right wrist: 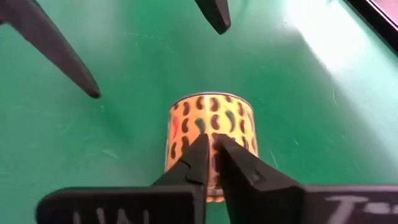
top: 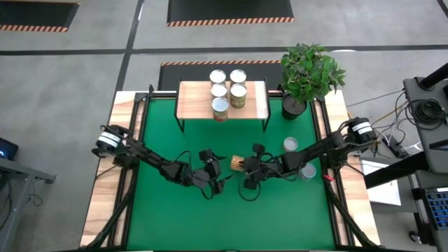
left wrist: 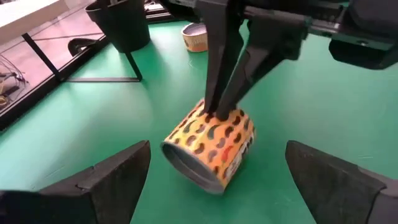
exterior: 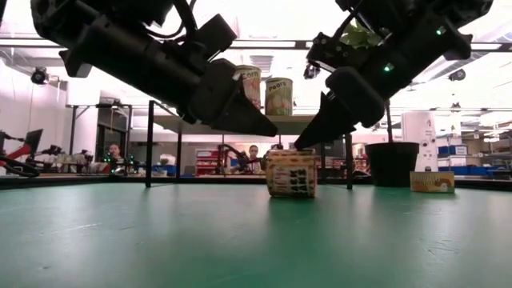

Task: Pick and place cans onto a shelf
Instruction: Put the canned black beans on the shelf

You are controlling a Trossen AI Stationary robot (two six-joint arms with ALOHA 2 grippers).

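Note:
A can (left wrist: 210,151) with an orange, bean-patterned label lies on its side on the green table (top: 175,217), near the middle. My right gripper (right wrist: 211,158) is shut, and its fingertips sit on the can's upper side. My left gripper (top: 214,173) stands open just left of the can and a little above the table; its two fingers (left wrist: 118,177) are spread wide and touch nothing. The shelf (top: 192,105) stands at the far edge and carries several upright cans (top: 228,89). My right gripper's shut fingertips (left wrist: 216,106) rest on the curved label side (left wrist: 219,123) of the lying can, on its uppermost part. They come slanting down from the table's right. The can lies on its side on the table, one round end (left wrist: 189,168) facing my left gripper.
Two more cans (top: 290,144) (top: 306,170) stand on the table's right part, by my right arm. A black pot with a green plant (top: 295,106) stands at the far right, beside the shelf. In the low view, people sit in the room beyond the table.

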